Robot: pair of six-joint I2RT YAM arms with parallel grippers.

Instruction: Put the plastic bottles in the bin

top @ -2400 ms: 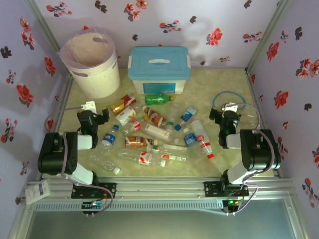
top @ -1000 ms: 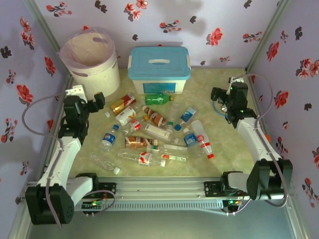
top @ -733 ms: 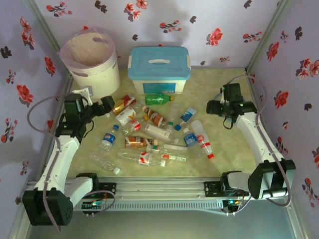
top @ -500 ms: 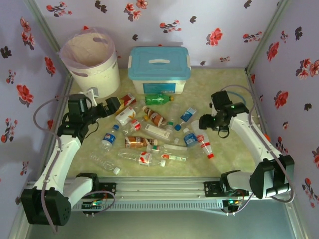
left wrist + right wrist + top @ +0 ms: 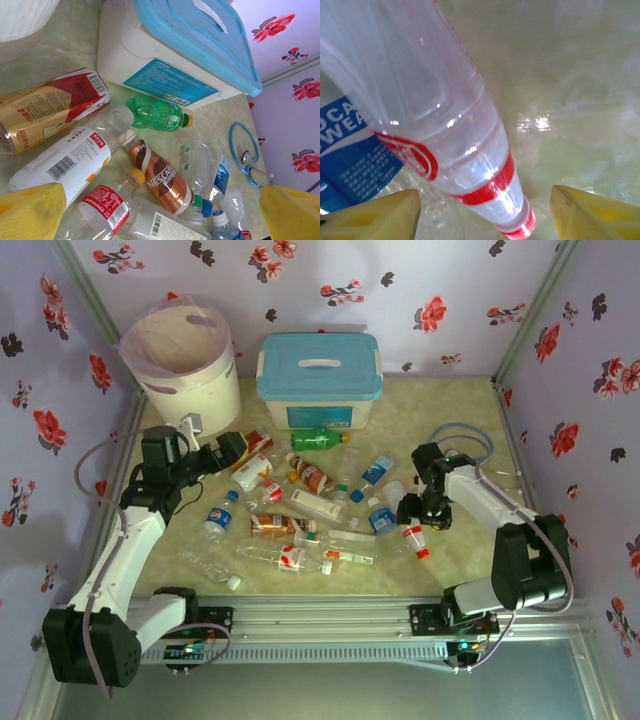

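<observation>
The plastic bottles (image 5: pixel 300 510) lie scattered across the middle of the table. The bin (image 5: pixel 195 400), a white bucket with a pinkish liner, stands at the back left. My left gripper (image 5: pixel 232 448) hovers open at the pile's left end. In the left wrist view it (image 5: pixel 160 215) looks down on a brown Nescafe bottle (image 5: pixel 162 175), a green bottle (image 5: pixel 160 114) and a white-labelled bottle (image 5: pixel 70 157). My right gripper (image 5: pixel 412 512) is low over a clear red-capped bottle (image 5: pixel 410 528). In the right wrist view it (image 5: pixel 485 215) is open, its fingers either side of that bottle's neck (image 5: pixel 485 180).
A white box with a light-blue lid (image 5: pixel 320 380) stands behind the pile. A blue stethoscope-like loop (image 5: pixel 462 438) lies at the back right. Flowered walls close in the sides and back. The bin's wall (image 5: pixel 20 20) shows at the left wrist view's top left.
Both arms have unfolded and reached out. The left gripper swung right toward the pile's left end. The right gripper came forward over the clear red-capped bottle.
</observation>
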